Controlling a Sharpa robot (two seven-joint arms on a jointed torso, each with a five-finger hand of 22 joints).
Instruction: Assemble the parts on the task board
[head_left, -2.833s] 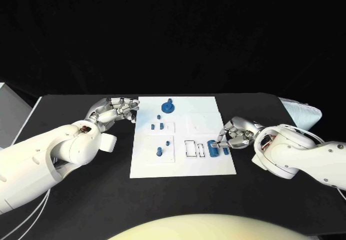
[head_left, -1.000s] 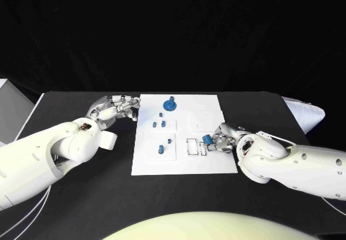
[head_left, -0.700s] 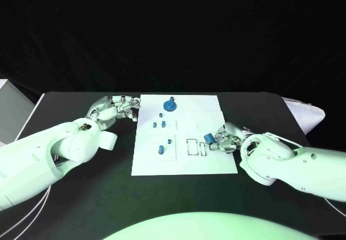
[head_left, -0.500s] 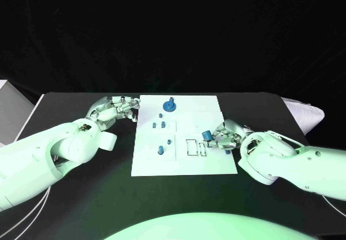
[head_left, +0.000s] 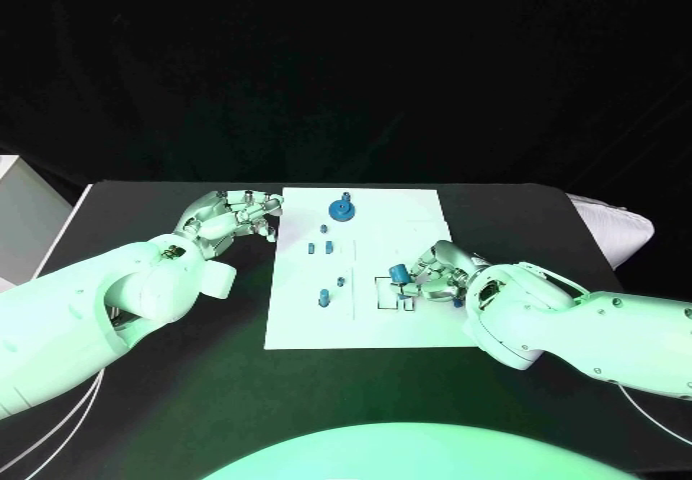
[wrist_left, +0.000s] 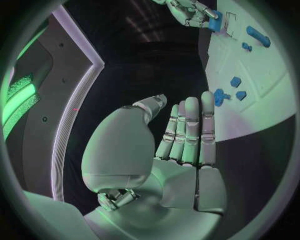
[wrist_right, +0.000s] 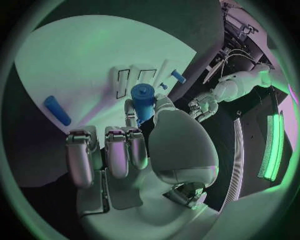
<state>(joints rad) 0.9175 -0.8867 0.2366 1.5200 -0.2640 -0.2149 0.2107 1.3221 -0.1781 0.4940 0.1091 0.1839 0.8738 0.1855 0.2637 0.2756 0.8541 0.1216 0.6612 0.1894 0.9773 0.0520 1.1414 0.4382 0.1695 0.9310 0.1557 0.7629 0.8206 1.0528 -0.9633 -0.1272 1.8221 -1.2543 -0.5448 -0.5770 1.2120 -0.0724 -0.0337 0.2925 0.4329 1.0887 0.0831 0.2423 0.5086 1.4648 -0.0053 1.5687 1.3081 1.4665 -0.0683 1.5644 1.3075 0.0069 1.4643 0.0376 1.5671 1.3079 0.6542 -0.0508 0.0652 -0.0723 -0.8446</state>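
The white task board lies mid-table. My right hand is over its right half and pinches a blue cylinder part between thumb and finger, just above the rectangular slots. The right wrist view shows that cylinder upright at the fingertips, the slots beyond it, and another blue part lying on the board. A blue gear-like part and small blue pegs stand on the board's left half. My left hand rests beside the board's far left corner, fingers straight and holding nothing.
A white padded object lies at the table's right edge, and a white box stands off its left side. Black table surface lies in front of the board.
My right hand has carried the blue cylinder leftwards from the board's right edge to above the rectangular slots. The left hand has stayed put.
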